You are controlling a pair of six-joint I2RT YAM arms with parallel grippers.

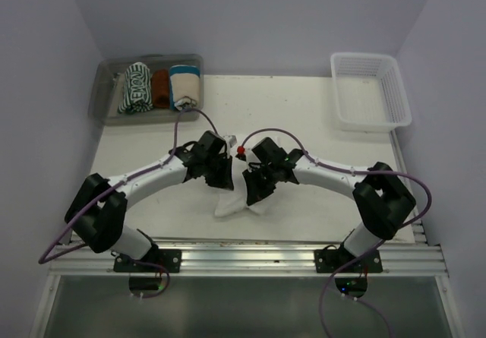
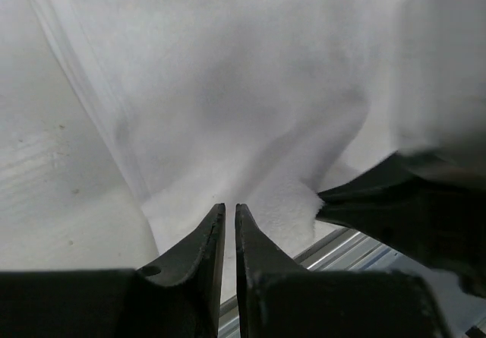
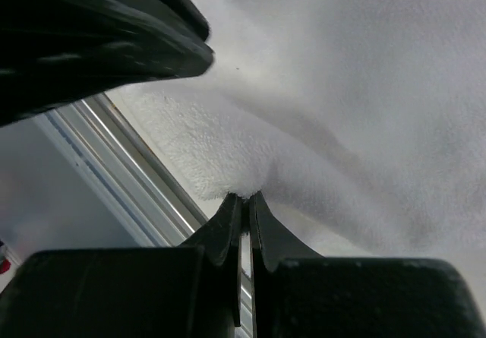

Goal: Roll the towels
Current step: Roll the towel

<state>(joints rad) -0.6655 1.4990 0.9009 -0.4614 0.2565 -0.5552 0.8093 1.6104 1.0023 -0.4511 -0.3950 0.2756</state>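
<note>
R jaws are pinched tight on the near edge of the white towel (image 3: pixel 342 87). L jaws stand a hair apart at that same edge; can't tell if cloth is nipped. Towel lies loose and unrolled, mid-worktop (image 1: pixel 304 118), twd the front. Striped towel (image 1: pixel 135 87) sits rolled in clear bin (image 1: pixel 102 87), far L corner, beside two more, so only the white one is left. White basket (image 1: pixel 370 91) far R; lilac walls all round.

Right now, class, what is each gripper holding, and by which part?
Right gripper pinches the white towel by its near edge; left gripper: cannot be told.
</note>
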